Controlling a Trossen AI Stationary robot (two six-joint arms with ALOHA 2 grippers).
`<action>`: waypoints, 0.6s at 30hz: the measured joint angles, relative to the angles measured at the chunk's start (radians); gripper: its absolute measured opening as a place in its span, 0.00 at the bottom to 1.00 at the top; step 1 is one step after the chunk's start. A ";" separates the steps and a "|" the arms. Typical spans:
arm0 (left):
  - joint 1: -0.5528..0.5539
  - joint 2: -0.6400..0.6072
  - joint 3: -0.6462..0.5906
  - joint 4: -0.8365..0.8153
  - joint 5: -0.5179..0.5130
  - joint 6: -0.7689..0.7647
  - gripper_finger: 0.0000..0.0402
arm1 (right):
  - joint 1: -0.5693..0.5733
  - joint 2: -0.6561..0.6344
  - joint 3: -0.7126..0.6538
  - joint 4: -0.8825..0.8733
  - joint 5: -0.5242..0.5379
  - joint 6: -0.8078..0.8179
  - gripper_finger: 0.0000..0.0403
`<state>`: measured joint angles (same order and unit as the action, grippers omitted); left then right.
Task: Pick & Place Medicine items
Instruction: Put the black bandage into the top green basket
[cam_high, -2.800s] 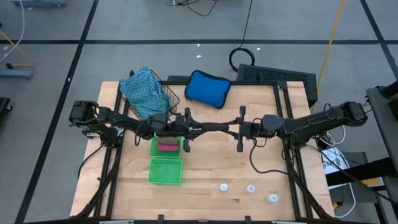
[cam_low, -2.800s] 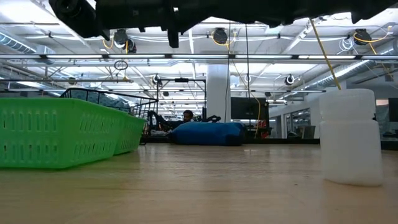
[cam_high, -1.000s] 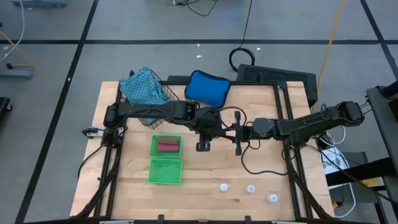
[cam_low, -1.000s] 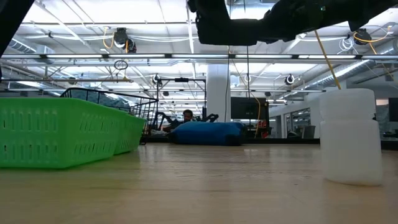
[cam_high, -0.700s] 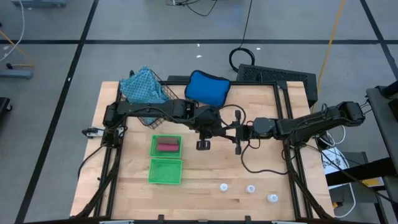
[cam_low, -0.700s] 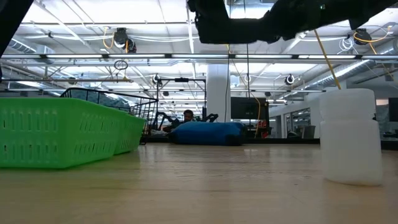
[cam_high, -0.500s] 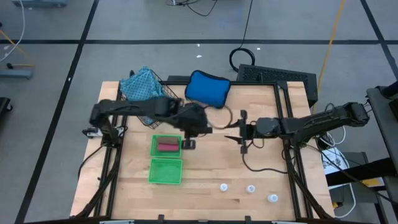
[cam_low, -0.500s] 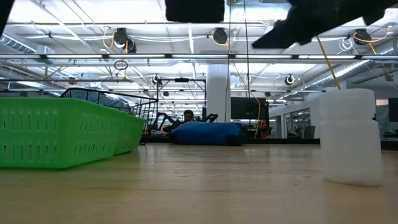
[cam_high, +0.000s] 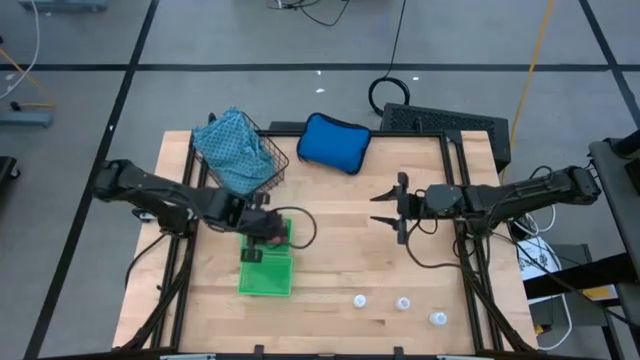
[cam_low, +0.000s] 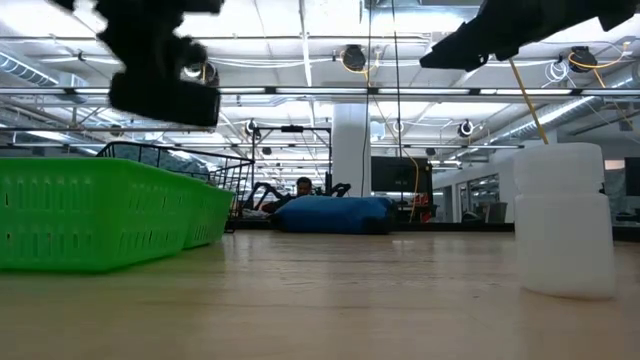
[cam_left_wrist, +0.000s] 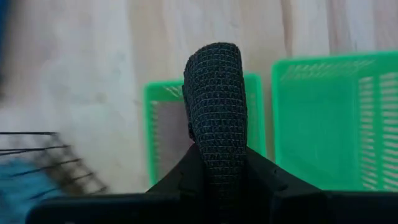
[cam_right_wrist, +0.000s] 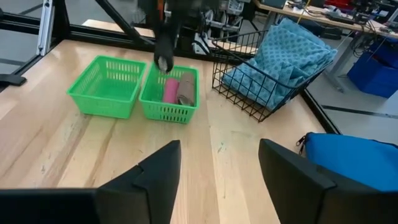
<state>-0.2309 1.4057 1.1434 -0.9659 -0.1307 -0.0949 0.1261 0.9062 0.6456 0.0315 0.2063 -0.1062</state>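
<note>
Over the two green slotted plastic baskets (cam_high: 266, 275) near the left edge of the wooden worktop (cam_high: 330, 300), the left gripper (cam_high: 262, 232) hangs above the far one (cam_right_wrist: 169, 94), its fingers pinched on a black rounded oblong piece (cam_left_wrist: 215, 106) that stands up between them in the left wrist view. In that far basket lie a pink-magenta oblong piece (cam_right_wrist: 170, 90) and a brown one (cam_right_wrist: 186, 88), side by side and touching; the near green basket (cam_right_wrist: 109, 86) shows only its own mesh floor. Behind them, at the far left corner, a black wire basket (cam_high: 262, 158) holds a crumpled light-blue patterned cloth (cam_high: 232, 146), which spills over its rim. A padded bright-blue pouch (cam_high: 333, 141) lies at the far edge, just beside the wire basket. Three tiny white round bottles (cam_high: 402, 305) stand in a loose row along the near edge, towards the right, well apart from the baskets. The right gripper (cam_high: 388, 210) hovers over the worktop's right half, fingers spread wide with nothing between them, pointing towards the baskets.
</note>
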 joint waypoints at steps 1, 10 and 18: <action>-0.001 -0.002 -0.039 0.032 0.012 -0.008 0.16 | 0.000 0.004 0.000 0.004 0.000 0.000 0.50; 0.018 0.002 -0.255 0.284 0.082 -0.016 0.16 | 0.000 0.013 0.000 0.005 0.001 -0.006 0.49; 0.021 0.002 -0.291 0.316 0.152 -0.017 0.17 | 0.000 0.014 0.000 0.008 0.001 -0.006 0.49</action>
<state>-0.2096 1.4078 0.8525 -0.6495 0.0213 -0.1115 0.1261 0.9199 0.6456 0.0395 0.2073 -0.1124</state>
